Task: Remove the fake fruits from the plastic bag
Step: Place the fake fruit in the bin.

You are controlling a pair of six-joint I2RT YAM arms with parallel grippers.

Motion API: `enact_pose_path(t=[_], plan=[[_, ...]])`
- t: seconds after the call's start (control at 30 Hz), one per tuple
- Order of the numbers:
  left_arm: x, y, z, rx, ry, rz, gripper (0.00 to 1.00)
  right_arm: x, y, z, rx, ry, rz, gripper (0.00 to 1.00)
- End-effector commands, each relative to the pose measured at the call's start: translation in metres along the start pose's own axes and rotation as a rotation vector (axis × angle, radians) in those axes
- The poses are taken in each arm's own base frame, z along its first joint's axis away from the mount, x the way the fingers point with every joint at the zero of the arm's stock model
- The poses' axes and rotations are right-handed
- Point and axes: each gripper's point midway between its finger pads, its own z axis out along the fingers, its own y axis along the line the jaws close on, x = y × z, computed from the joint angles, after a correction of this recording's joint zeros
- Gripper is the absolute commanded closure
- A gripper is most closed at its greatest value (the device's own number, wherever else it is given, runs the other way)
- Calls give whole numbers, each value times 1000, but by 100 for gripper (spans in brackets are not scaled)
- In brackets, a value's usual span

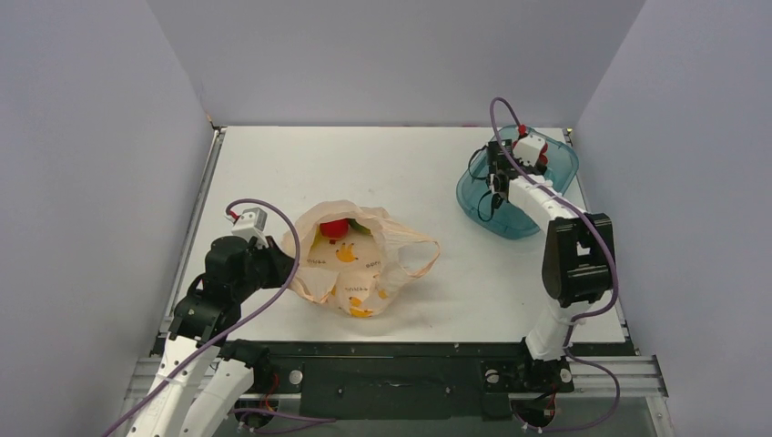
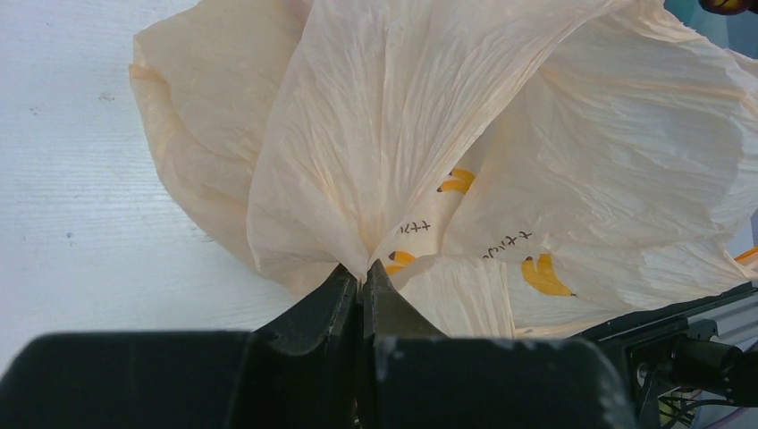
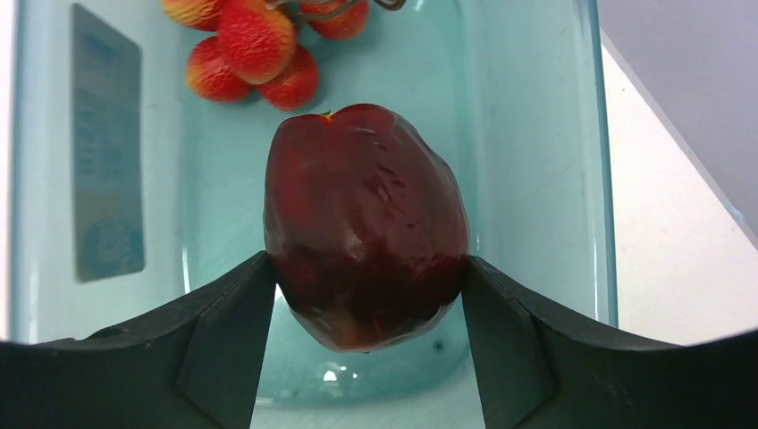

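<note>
The plastic bag lies crumpled on the white table, its mouth facing up. A red round fruit shows inside it, with a greenish one beside it. My left gripper is shut on a pinched fold of the bag's left side, and in the left wrist view the left gripper has its jaws pressed together on the film. My right gripper hangs over the teal tub, shut on a dark maroon fruit; both fingers touch its sides. A red berry cluster lies on the tub's floor.
The teal tub's wall rises close on the right of the held fruit. One loop handle of the bag trails right toward the table's middle. Grey walls close in the table on three sides.
</note>
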Motion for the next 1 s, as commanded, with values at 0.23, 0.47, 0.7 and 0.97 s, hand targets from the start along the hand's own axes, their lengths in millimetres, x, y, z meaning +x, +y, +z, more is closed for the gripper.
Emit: enact_pose_path(t=[0.23,0.47,0.7,0.97], plan=[[-18,-16,-5,71,-57,30,100,-28,-11,42,90,7,-18,62],[-17,-19,-6,91,-53,39,100,-27,-12,50,96,26,-66,36],[-16,-22,-5,106,-38,45,100,-30,3,30,-28,30,-57,22],[-15,-23,-4,108,-33,46,100,-44,8,-6,-112,-19,-36,20]])
